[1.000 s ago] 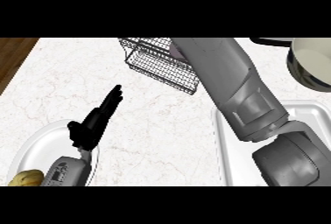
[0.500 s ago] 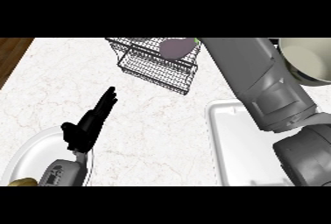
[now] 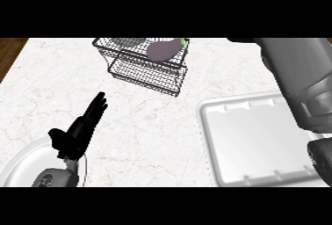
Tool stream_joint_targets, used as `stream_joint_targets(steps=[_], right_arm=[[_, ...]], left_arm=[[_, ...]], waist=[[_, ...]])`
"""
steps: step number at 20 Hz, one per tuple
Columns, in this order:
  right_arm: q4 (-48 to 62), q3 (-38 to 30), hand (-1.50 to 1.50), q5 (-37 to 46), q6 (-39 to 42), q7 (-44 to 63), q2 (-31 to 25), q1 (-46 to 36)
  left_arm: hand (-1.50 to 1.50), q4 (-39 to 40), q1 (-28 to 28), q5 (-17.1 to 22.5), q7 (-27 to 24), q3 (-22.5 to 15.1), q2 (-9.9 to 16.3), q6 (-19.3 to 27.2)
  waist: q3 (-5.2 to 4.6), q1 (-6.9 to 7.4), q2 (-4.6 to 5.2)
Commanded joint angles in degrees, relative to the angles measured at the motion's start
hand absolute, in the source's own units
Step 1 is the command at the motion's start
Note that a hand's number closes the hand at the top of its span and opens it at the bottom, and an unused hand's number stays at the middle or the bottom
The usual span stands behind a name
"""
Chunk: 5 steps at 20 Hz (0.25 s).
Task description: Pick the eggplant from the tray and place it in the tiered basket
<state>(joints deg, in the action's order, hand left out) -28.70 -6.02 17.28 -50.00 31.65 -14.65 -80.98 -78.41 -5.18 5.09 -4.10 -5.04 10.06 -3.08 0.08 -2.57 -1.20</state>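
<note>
At the near edge, lower L, a white plate is seen, partly covered by the L forearm's grey wrist. The left hand is held above the plate's rim and the marble counter, fingers straight and together, pointed away toward the far side; thumb spread out to the L. Nothing is held in it.

At near R, the white tray is laid on the counter, w/ a raised rim and rounded corners; its inner surface is bare where visible. Its R part is covered by the right forearm, a large grey limb that is run from the lower R corner up to the top R. The R hand itself is not shown in the view, so its fingers can't be judged.

Mid-counter, btwn hand and tray, only veined marble is seen.

At the far side, the black wire tiered basket is stood, upper tier toward the back, lower tier jutting toward the viewer. The eggplant is lodged in the upper tier: dark purple body, green stem end at its R, against the tier's R side. It is well apart from the tray and from the L hand. A strip of brown floor is visible past the counter's L edge.
</note>
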Motion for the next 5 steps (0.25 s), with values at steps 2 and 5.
stream_joint_targets(steps=[2, 5], right_arm=[[-12.3, -0.5, -1.5, -2.94, 5.71, -1.44, -5.52, 11.66], [-19.91, 0.77, -1.5, -4.17, 10.88, -0.37, -7.61, 17.27]], left_arm=[[0.0, -0.07, 3.04, -0.04, -2.1, 0.94, 0.6, 0.02], [0.0, -0.11, 0.03, 0.86, 0.39, 2.54, 0.74, 0.88]], waist=[[0.04, -2.02, -0.59], [0.01, -3.43, -0.98]])
